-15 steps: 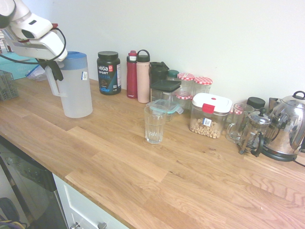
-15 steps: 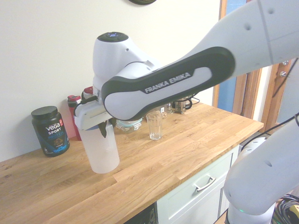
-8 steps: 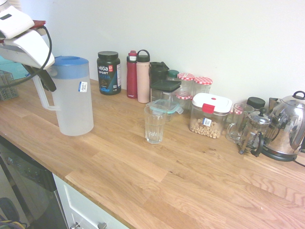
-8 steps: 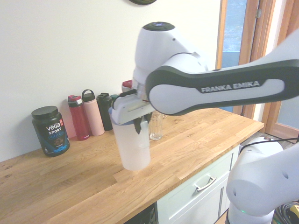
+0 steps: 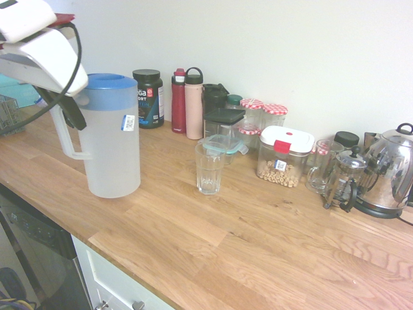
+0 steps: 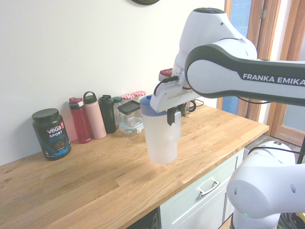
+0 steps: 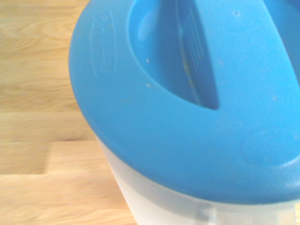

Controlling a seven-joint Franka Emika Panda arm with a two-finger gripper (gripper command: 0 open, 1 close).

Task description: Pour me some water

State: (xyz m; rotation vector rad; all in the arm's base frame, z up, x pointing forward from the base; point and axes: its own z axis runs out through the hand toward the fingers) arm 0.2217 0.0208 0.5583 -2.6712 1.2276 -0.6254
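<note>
A tall frosted-white jug (image 5: 113, 148) with a blue lid (image 7: 187, 93) hangs upright, apparently just off the wooden worktop (image 5: 258, 245). My gripper (image 5: 64, 106) is shut on its side handle, with the dark fingers (image 6: 173, 116) clamped around it. The water inside cannot be made out through the frosted wall. An empty clear drinking glass (image 5: 210, 168) stands on the worktop to the right of the jug, about a jug's width away. In the second exterior view the jug (image 6: 161, 138) hides the glass.
Along the wall stand a black protein tub (image 5: 148, 97), red and pink bottles (image 5: 187, 103), lidded jars, a cereal container (image 5: 284, 158), a glass mug (image 5: 321, 166), a French press (image 5: 345, 181) and a steel kettle (image 5: 387, 174). The worktop's front edge lies close to the jug.
The arm has carried the jug along the worktop from near the wall at the far end toward the glass and nearer the front edge, still upright. The grip on the handle has not changed.
</note>
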